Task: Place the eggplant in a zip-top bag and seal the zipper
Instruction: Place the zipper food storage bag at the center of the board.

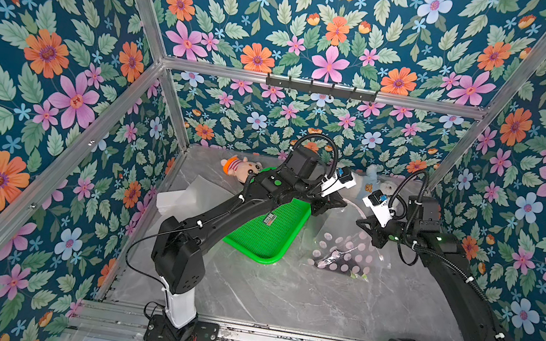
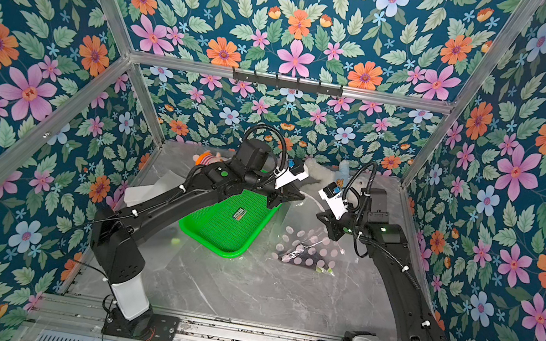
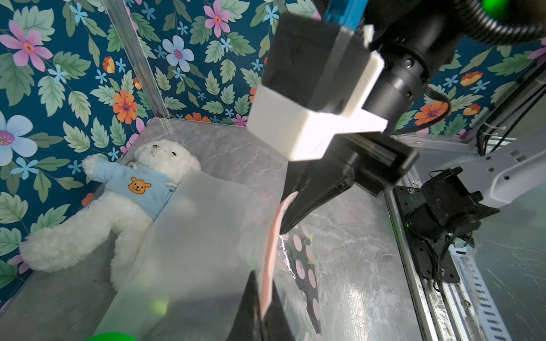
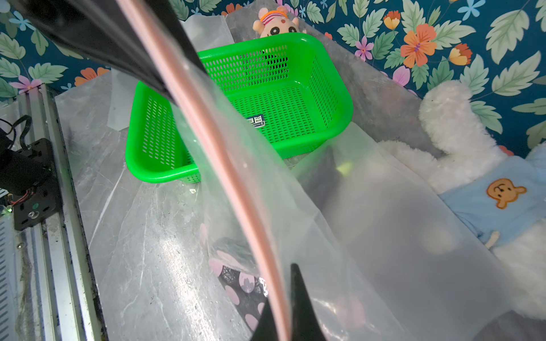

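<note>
Two grippers are holding the bag [image 1: 338,244] up by its mouth over the table [image 1: 281,293], in both top views at roughly two o'clock from the table's middle. The eggplant [image 4: 230,274] is showing as a dark shape through the dotted plastic, sagging at the bag's six o'clock end, so the loading half of the job is looking done. Sealing is what is remaining. The zipper [image 4: 227,165] is stretching as one pink strip between the two grippers, but whether its track is pressed closed along that span is not showing, and the slider is not making itself plain in any view. The right gripper [image 3: 285,226] is clenching the strip at the bag's one o'clock corner, jaws fully together on it. The left gripper [image 3: 263,298] is bracketing the same strip at the eleven o'clock corner, its jaws appearing to be pinching it. The eggplant is hanging well apart from both sets of jaws, at six o'clock below them, with the bag's whole depth between. A green basket [image 4: 159,174] is sitting at nine o'clock of the bag, and a teddy bear [image 3: 118,206] is lying at twelve o'clock against the back wall.
</note>
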`<state>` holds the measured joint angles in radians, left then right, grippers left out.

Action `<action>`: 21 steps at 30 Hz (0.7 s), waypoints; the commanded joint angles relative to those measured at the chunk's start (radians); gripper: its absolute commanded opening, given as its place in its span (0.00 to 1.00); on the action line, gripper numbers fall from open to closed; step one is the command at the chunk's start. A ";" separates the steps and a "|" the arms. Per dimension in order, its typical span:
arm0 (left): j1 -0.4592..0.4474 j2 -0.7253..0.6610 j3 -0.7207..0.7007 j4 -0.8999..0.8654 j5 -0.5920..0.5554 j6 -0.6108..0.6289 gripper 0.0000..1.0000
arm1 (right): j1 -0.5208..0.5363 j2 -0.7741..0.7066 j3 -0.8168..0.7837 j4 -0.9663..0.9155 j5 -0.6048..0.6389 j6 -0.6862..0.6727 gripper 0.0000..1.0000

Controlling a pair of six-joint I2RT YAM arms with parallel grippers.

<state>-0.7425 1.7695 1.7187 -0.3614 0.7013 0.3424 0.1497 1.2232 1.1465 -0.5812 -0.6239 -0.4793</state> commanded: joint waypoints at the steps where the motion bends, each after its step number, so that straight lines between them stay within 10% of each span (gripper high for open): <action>1: 0.006 0.000 -0.006 0.027 -0.108 -0.032 0.36 | 0.001 0.017 0.078 -0.094 0.007 0.082 0.00; 21: 0.180 -0.189 -0.376 0.366 -0.256 -0.374 0.56 | 0.010 0.125 0.408 -0.426 0.029 0.576 0.00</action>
<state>-0.5800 1.6024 1.3762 -0.0860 0.4625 0.0452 0.1501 1.3605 1.5375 -1.0103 -0.5560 -0.0288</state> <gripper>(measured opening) 0.560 0.051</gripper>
